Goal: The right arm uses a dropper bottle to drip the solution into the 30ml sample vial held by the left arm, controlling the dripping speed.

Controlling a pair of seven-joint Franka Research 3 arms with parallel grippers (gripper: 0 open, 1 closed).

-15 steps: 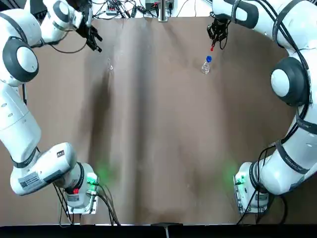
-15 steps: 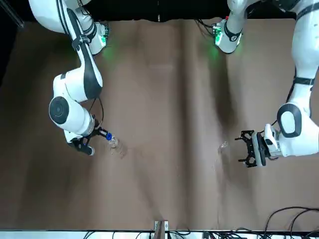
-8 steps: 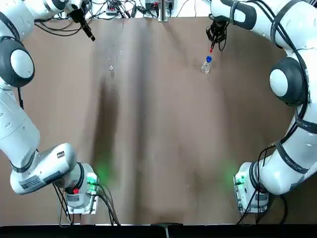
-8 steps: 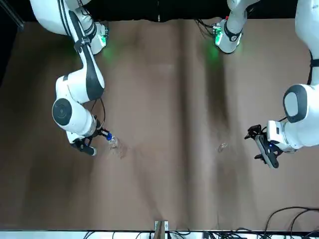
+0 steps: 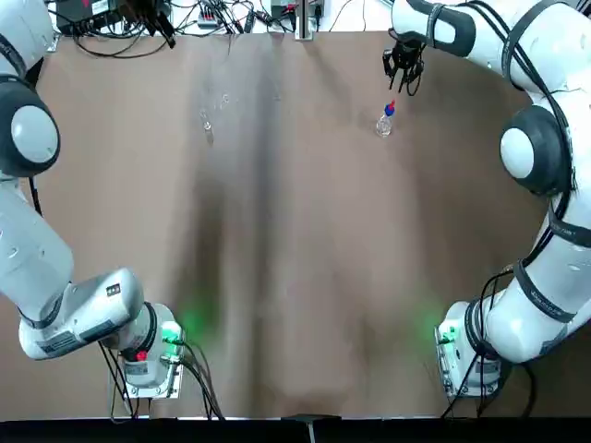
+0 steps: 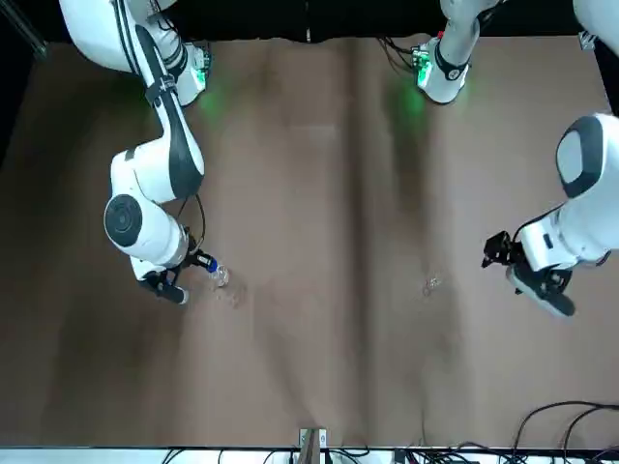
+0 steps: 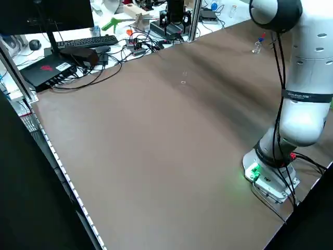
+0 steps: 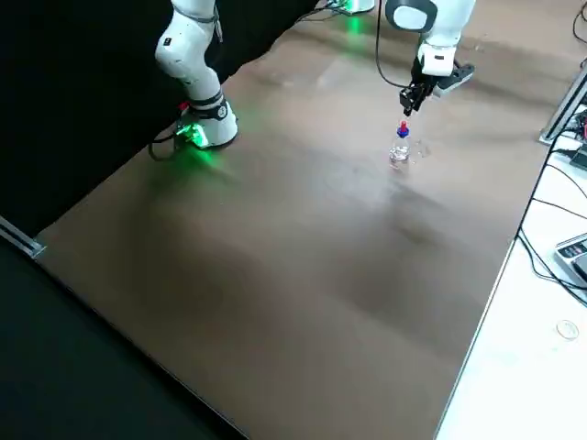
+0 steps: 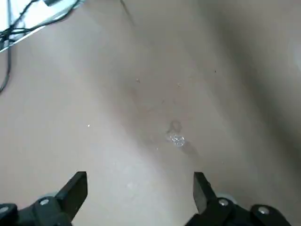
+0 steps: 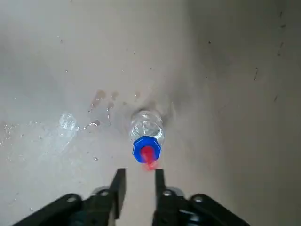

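Beyond the table's (image 7: 156,156) far edge (cable-strewn), a keyboard (image 7: 86,41).

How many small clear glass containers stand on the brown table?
2: the blue-collared, red-bulbed dropper bottle below the right gripper, and the plain clear sample vial standing alone toward the left arm's side.

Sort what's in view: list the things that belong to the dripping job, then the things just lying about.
For the job:
- dropper bottle, standing on the table
- vial, alone on the table
- right gripper, just above the bottle's red bulb, holding nothing
- left gripper, open, off at the far edge

Lying about:
- keyboard
- cables beyond the table
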